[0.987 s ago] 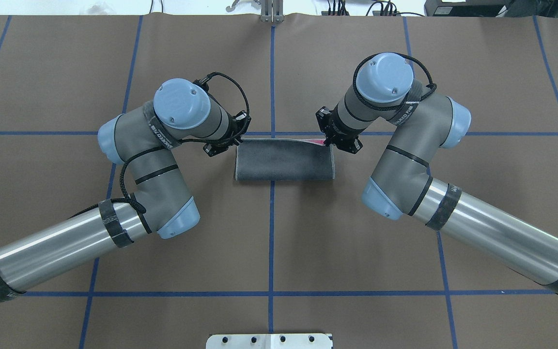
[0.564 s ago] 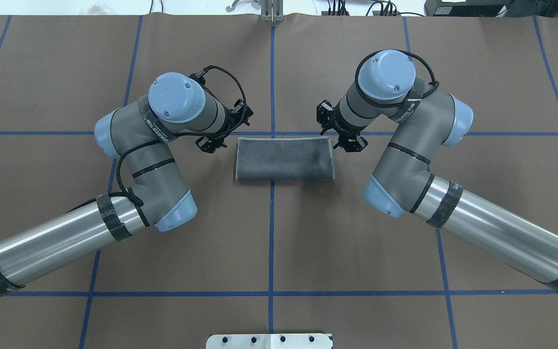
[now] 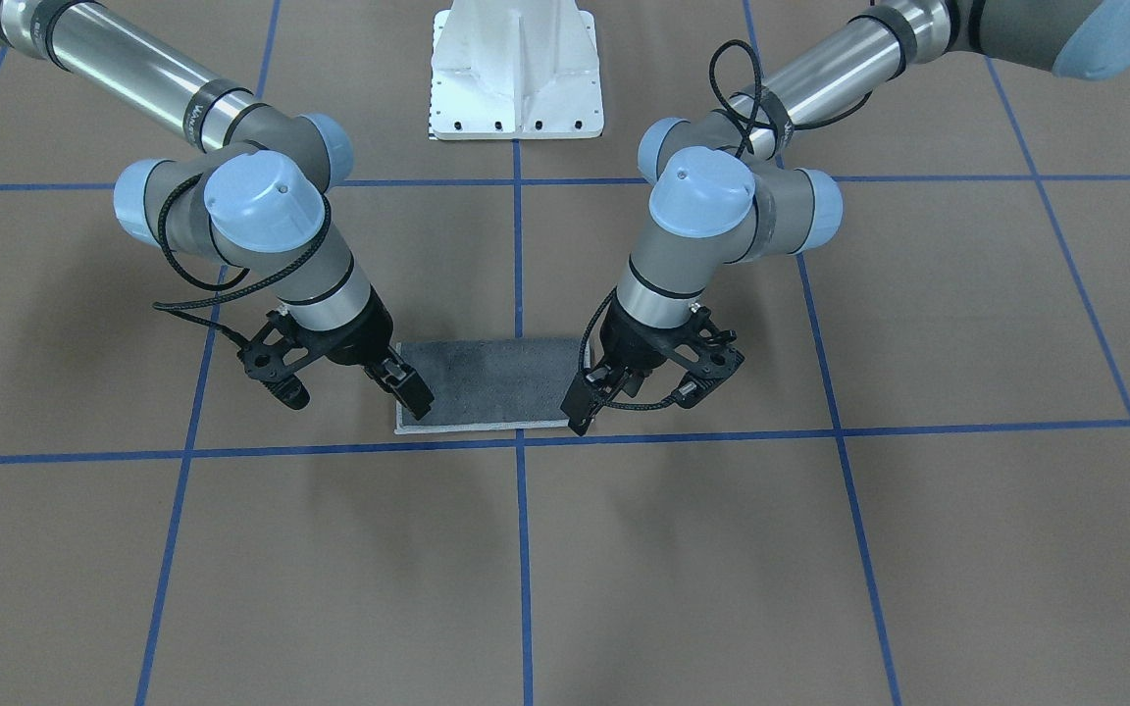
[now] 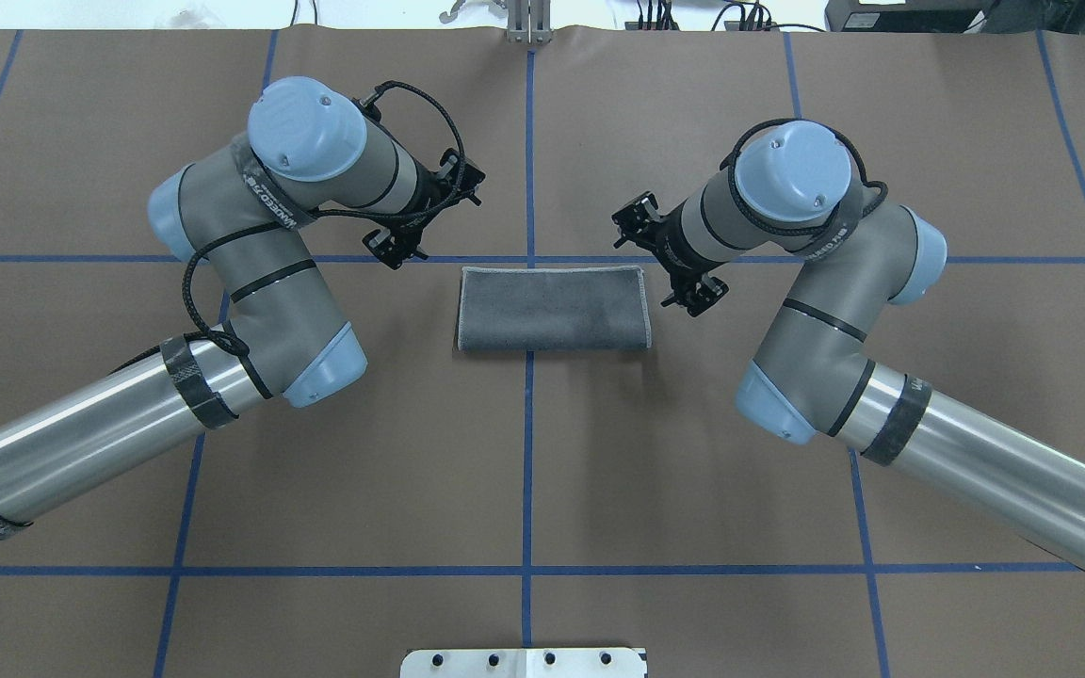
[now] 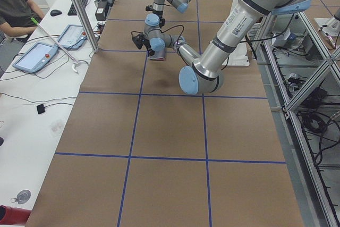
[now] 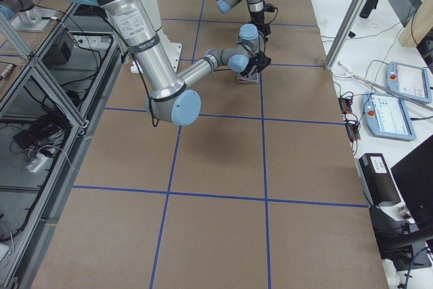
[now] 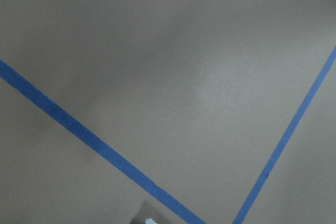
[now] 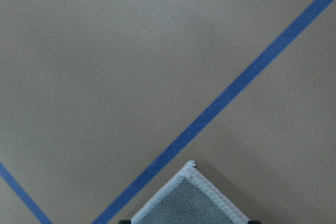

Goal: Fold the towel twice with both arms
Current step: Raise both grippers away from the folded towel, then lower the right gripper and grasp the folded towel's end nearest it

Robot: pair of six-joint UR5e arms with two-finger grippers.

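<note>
The towel (image 4: 552, 309) lies flat at the table's middle, folded once into a rectangle, dark grey face up with a pale stitched edge; it also shows in the front view (image 3: 491, 378). My left gripper (image 4: 429, 218) hangs open and empty above the table, just beyond the towel's far left corner. My right gripper (image 4: 665, 254) hangs open and empty beside the far right corner. In the front view the left gripper (image 3: 639, 392) and right gripper (image 3: 349, 387) flank the towel with jaws spread. The right wrist view shows one towel corner (image 8: 191, 198).
Brown table cover with a blue tape grid (image 4: 528, 424). The white pedestal base (image 3: 516, 69) stands at the robot's side. Beyond the far edge is a white bench with tablets (image 5: 34, 57) and a seated person (image 5: 13, 3).
Both grippers let go of the towel's far edge and rose, and the left one drew back from its corner. The pink strip at the far right edge no longer shows; the towel lies flat.
</note>
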